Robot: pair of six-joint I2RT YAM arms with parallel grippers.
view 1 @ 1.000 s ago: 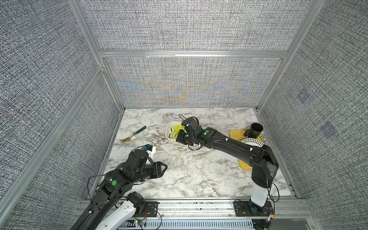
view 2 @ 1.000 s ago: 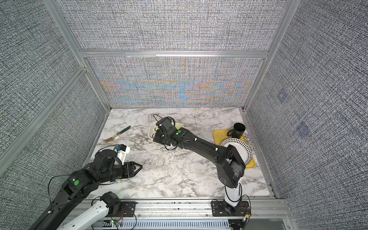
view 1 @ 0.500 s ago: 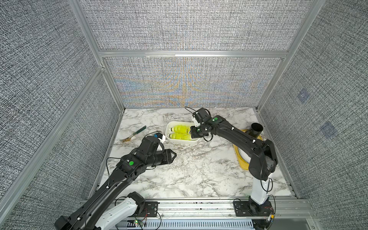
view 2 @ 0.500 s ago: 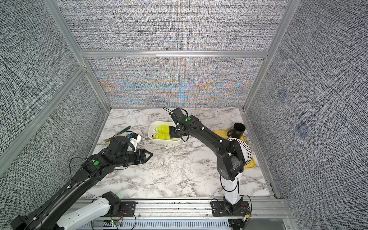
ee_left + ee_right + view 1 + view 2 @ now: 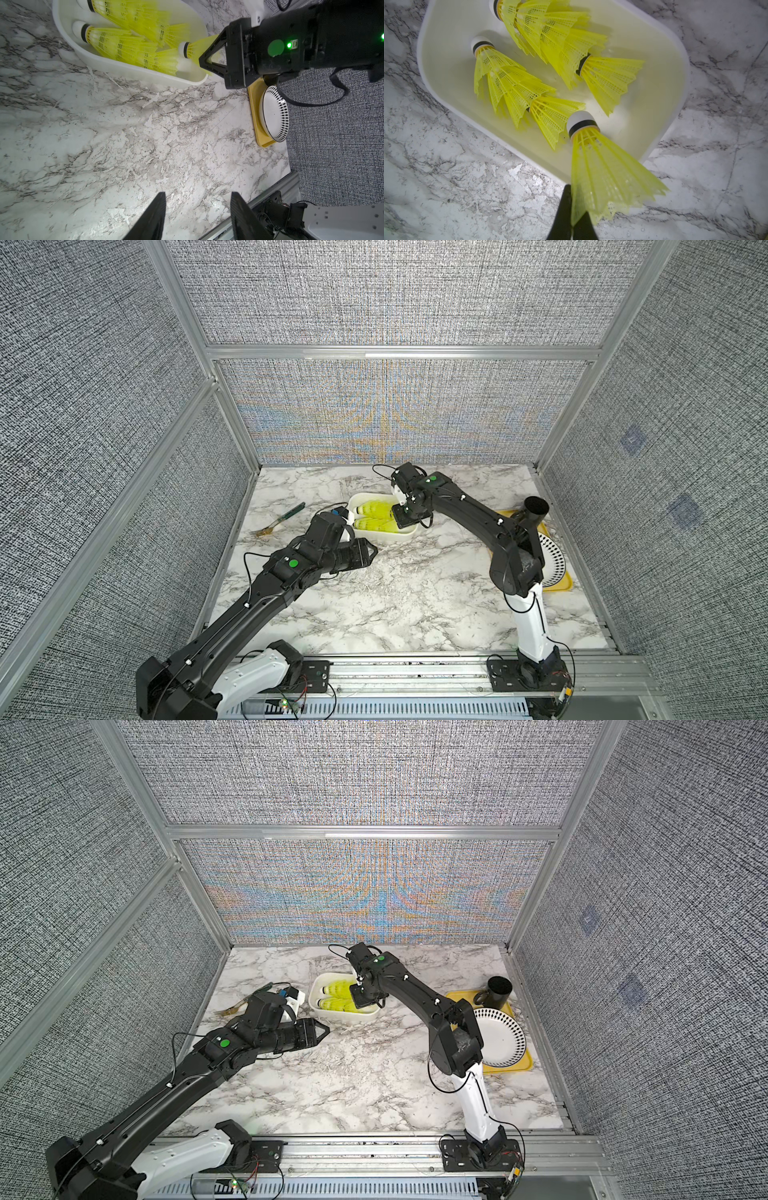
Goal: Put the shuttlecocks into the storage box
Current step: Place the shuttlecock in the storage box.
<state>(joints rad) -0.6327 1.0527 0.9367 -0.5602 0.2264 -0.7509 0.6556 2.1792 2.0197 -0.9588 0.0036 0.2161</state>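
Over box (image 5: 444, 62), right arm (image 5: 469, 510) bent — (shuttlecock (image 5: 602, 166) pinched)

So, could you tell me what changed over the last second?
The right end effector, shut on a shuttlecock, swung from the storage box's left end to its right end. The left end effector, open and empty, reached forward toward it. The box, fork, tray, plate and cup stayed put.

No legible text, brand or number is recorded. Unlettered marks only: green round sticker (image 5: 293, 563) on left arm (image 5: 257, 605), in front of storage box (image 5: 388, 540); second green sticker (image 5: 432, 479) on right arm (image 5: 469, 514), behind it.
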